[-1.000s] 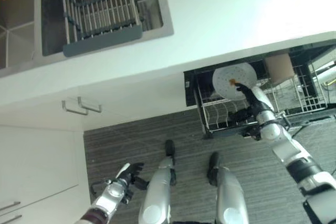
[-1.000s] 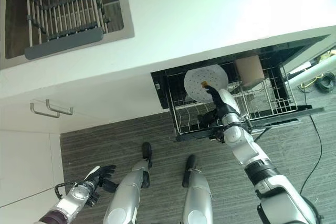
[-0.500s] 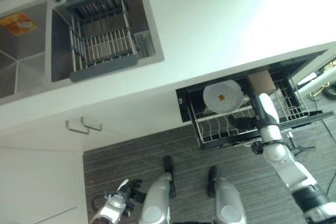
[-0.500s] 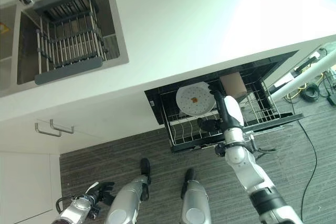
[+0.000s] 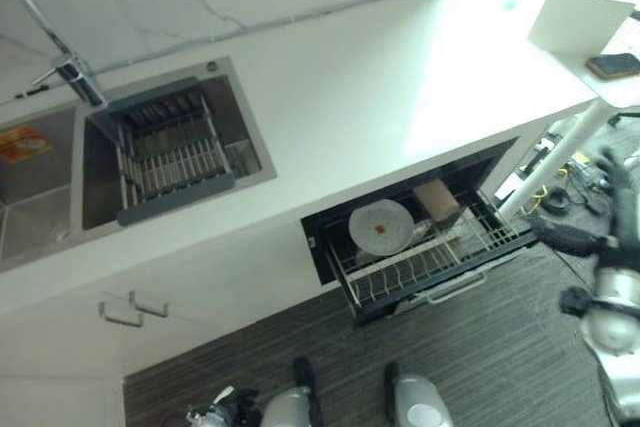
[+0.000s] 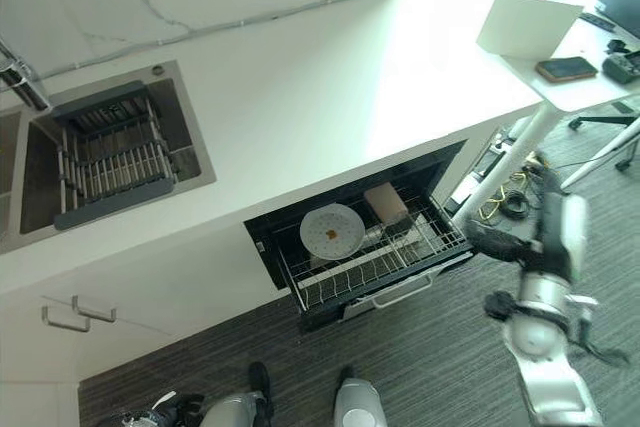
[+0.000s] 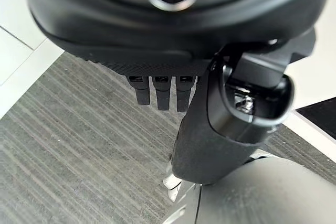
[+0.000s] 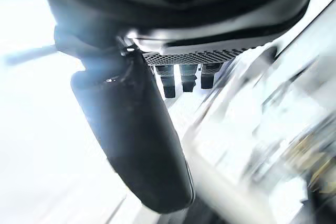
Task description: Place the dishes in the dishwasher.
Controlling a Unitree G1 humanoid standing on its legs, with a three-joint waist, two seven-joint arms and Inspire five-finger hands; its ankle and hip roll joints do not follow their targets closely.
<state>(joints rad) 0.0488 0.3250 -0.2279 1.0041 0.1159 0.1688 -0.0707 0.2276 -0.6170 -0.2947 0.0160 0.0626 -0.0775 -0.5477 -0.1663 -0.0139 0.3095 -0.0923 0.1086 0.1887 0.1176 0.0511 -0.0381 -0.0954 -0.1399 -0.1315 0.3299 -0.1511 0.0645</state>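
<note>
While the plate [image 6: 332, 231] stands in the dishwasher rack [image 6: 400, 265], the right hand [image 6: 545, 237] hangs well apart to its right, fingers straight, empty. Left hand [image 7: 173, 51] low near floor, relaxed, empty.

plate [image 5: 379, 227] upright in dishwasher rack [image 5: 470, 247] | right robot hand [image 5: 590, 237] apart, beside rack

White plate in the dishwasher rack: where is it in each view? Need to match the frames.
Left eye view: white plate stands in the open dishwasher rack, right of centre.
Right eye view: same plate, near centre.
Left wrist view: not in it.
Right wrist view: cannot tell.
Shared landmark: the tan cup just right of the plate in both eye views.
</note>
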